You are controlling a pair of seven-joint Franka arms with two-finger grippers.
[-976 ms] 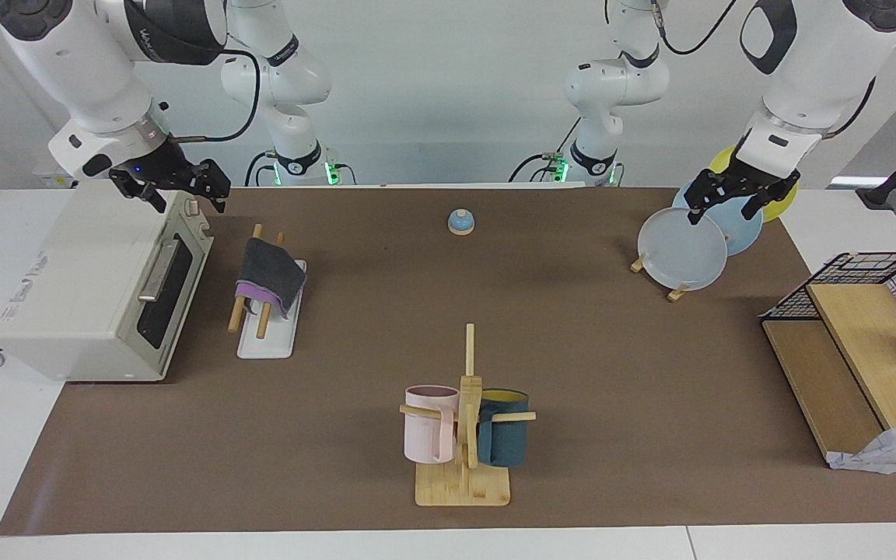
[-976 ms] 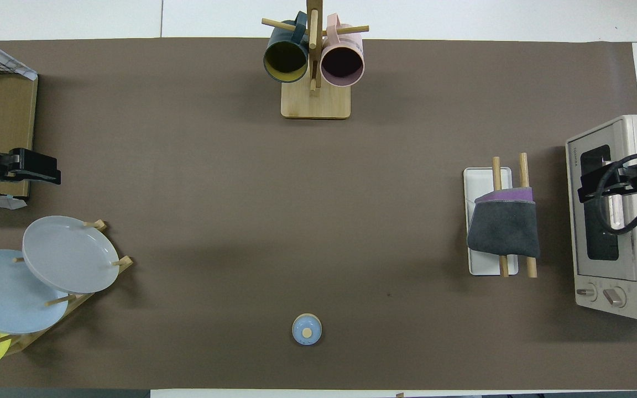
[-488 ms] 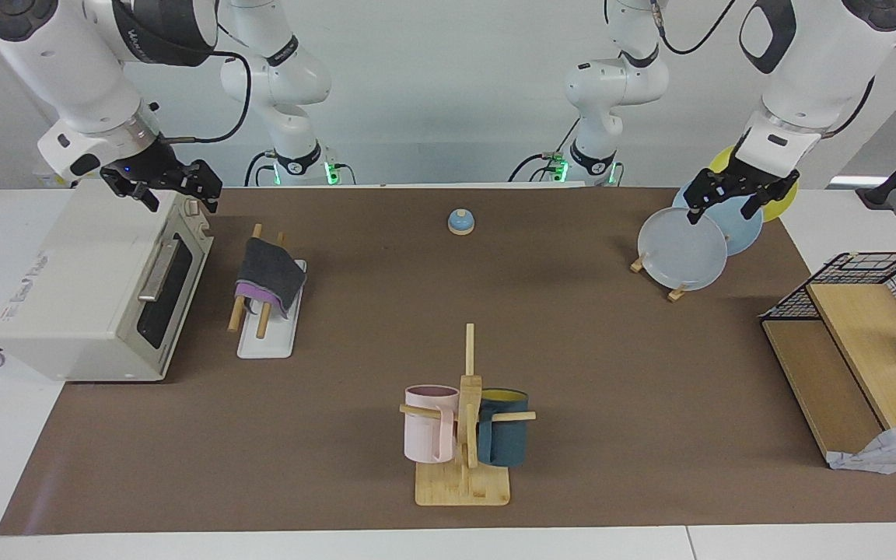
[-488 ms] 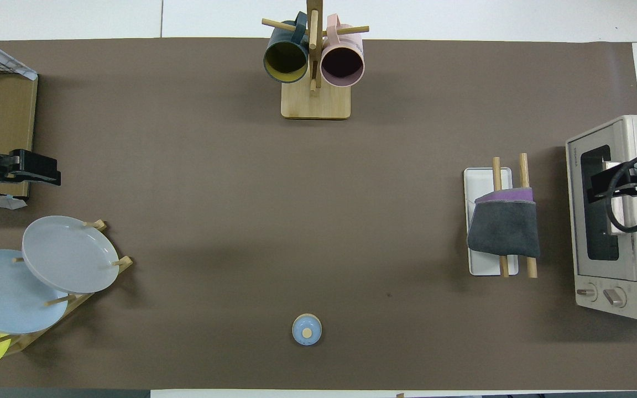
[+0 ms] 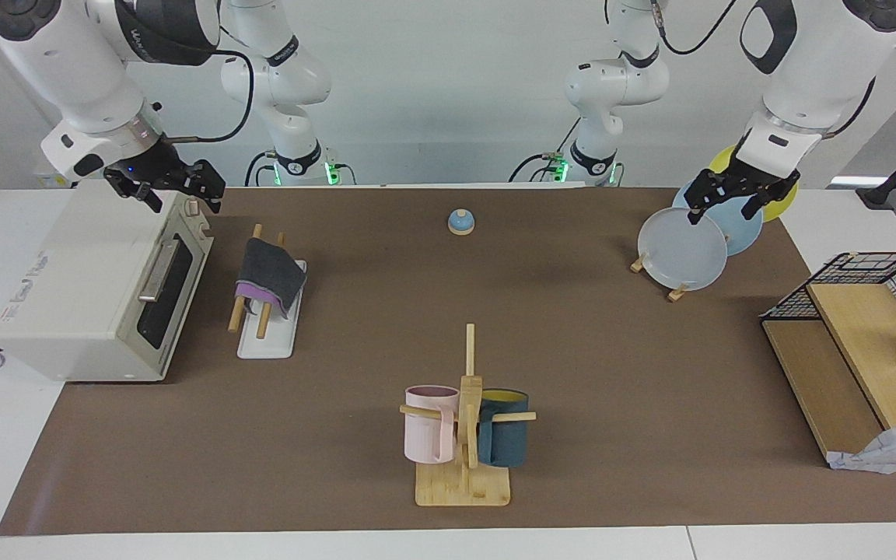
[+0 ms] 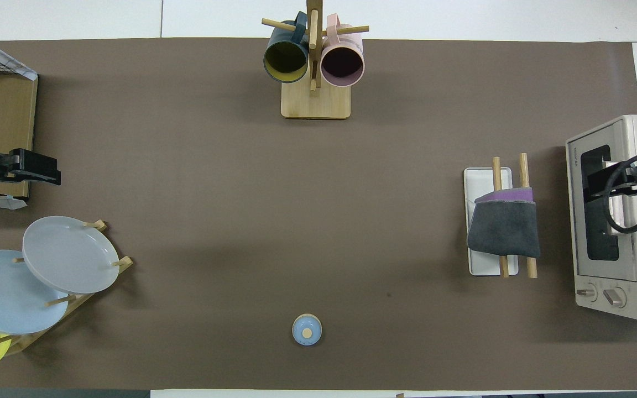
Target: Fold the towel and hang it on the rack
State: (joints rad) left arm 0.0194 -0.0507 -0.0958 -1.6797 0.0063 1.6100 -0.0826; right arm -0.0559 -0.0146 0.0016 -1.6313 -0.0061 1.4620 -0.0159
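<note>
**A:** Facing view first: the towel (image 5: 265, 274) is a thin soft cloth, dark grey face out with a purple strip showing at its lower edge, folded over the two wooden dowels of the rack (image 5: 264, 333), which has a flat white base. It sits just beside the boxy cream oven (image 5: 98, 288). The right gripper (image 5: 170, 189) is up over the oven's top corner, fingers apart, holding nothing. The left gripper (image 5: 730, 204) hangs over the plates (image 5: 682, 249), jaws open too, empty.

**B:** Anything different from a second ago?

**A:** Barely. The right gripper has pulled a bit off toward the oven; towel, rack and left gripper look the same.

**B:** And from overhead?

**A:** The towel (image 6: 504, 226) drapes across both dowels, purple edge on the end farther from the robots, white rack (image 6: 477, 177) base poking out. The right gripper (image 6: 600, 185) is over the oven (image 6: 617, 287) door, the left gripper (image 6: 39, 168) at the shelf end. Count: two dowels, one towel, three round glossy plates, two mugs (image 6: 342, 61) on one wooden tree, one small blue bell (image 6: 307, 329).
</note>
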